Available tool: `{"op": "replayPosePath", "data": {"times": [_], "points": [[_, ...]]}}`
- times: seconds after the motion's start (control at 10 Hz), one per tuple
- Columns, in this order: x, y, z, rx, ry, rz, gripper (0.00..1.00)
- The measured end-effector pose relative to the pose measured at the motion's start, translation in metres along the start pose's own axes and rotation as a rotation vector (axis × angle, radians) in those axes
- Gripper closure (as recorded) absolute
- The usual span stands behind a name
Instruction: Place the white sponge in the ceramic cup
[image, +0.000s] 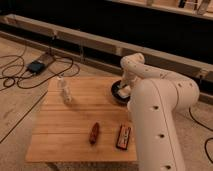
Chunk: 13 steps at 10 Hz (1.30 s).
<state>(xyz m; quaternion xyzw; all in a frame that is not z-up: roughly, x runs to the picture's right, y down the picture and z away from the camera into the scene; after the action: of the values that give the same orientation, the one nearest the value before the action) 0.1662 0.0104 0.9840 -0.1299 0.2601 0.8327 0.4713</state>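
Note:
My gripper (123, 91) hangs at the end of the white arm, right over the dark round bowl (115, 93) at the table's right side. A small pale patch (121, 93) shows at the bowl where the gripper is. I cannot tell whether this is the white sponge or part of the gripper. The ceramic cup is hidden, likely behind the bulky arm link (160, 120) that covers the table's right edge.
On the wooden table (75, 125) a pale slim bottle (64, 90) stands at the left. A small brown item (94, 133) and a black-and-red rectangular item (123, 137) lie near the front edge. Cables and a dark box (36, 66) lie on the floor, left.

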Motion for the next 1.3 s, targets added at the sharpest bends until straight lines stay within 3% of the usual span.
{"op": "replayPosePath", "data": {"times": [0.3,0.7,1.0,1.3], "points": [[-0.006,0.001,0.006,0.007,0.008,0.004,0.38],[-0.005,0.005,0.006,0.002,0.023,-0.002,0.78],[0.003,0.012,-0.001,-0.002,0.034,-0.023,0.99],[0.009,0.018,-0.019,-0.010,0.033,-0.051,1.00]]}}
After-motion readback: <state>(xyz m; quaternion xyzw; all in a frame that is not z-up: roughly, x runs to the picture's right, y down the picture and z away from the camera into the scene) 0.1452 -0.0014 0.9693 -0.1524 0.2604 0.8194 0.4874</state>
